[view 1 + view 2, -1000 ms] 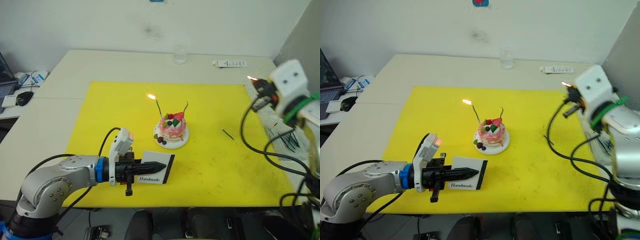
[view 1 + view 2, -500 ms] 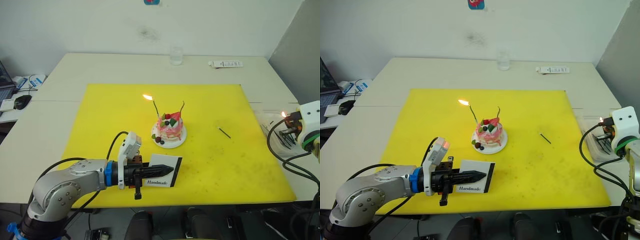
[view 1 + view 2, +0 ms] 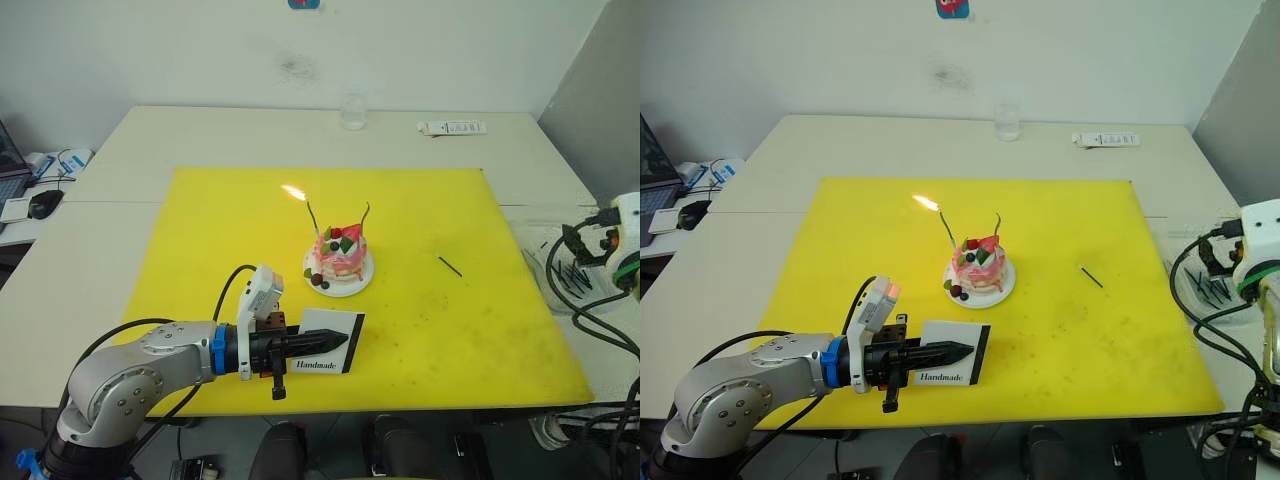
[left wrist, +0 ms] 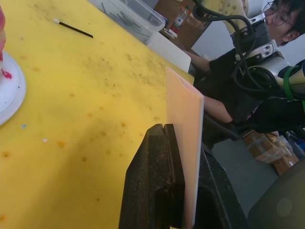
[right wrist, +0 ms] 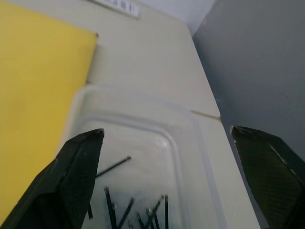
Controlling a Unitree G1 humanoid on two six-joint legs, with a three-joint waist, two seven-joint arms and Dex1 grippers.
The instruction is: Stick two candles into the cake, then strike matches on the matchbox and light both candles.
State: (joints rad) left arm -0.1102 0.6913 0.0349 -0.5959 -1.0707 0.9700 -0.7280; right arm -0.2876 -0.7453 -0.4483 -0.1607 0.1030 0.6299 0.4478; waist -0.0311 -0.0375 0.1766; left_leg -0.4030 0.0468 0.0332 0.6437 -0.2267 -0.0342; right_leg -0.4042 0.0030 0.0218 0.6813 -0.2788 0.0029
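Left claw is pinching the upright matchbox at the yellow mat's 6 o'clock edge. Right claw is hanging spread over the matches in a clear tray at 3 o'clock. The cake is sitting mid-mat with both candles, one burning.

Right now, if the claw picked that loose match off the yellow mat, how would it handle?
The match is a thin, short stick, so probably very light. Lying flat on the mat, it looks hard to pinch. It would likely skid or roll if nudged.
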